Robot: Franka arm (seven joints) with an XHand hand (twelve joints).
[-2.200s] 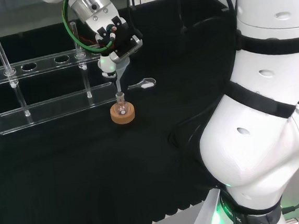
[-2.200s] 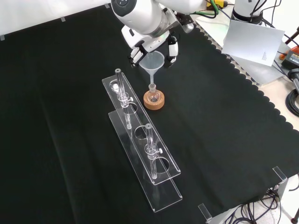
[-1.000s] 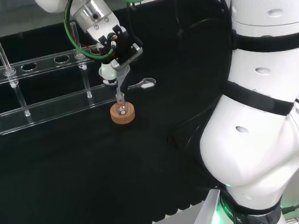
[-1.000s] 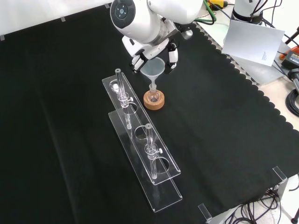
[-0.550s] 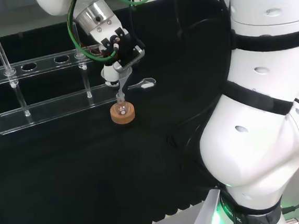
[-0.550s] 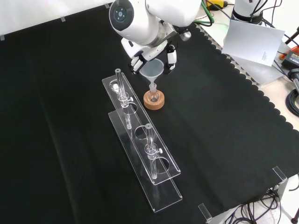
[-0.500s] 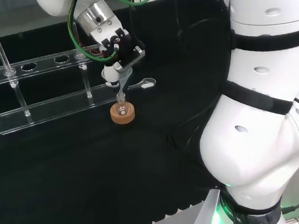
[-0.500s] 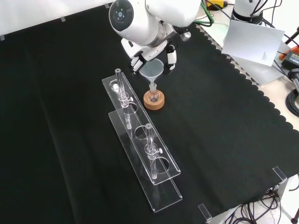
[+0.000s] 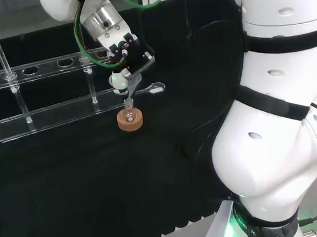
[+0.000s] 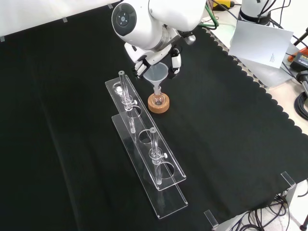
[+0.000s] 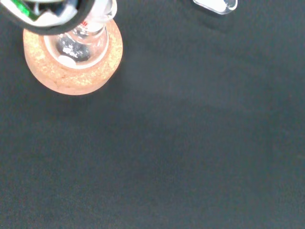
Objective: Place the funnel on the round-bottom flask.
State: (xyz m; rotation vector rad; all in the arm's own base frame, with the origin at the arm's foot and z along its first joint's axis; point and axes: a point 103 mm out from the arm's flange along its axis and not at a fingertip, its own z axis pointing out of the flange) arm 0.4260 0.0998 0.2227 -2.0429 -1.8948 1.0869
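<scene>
One funnel (image 10: 156,74) pinched in hand (image 10: 144,61), stem vertical, tip at flask (image 10: 157,99) neck just below; lower straight.

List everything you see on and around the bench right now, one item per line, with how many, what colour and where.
funnel: one, clear, held over the flask, its stem at the flask's neck
round-bottom flask: one, clear glass, sitting on the cork ring
cork ring: one, tan, on the cloth beside the rack
test tube rack: one, clear plastic, long, left of the flask in the front view
test tubes: two, clear, upright in the rack
small clear piece: one, lying on the cloth just past the flask in the head view
black cloth: one, covering the bench
arm: one, white
hand: one, black and white, fingers round the funnel
</scene>
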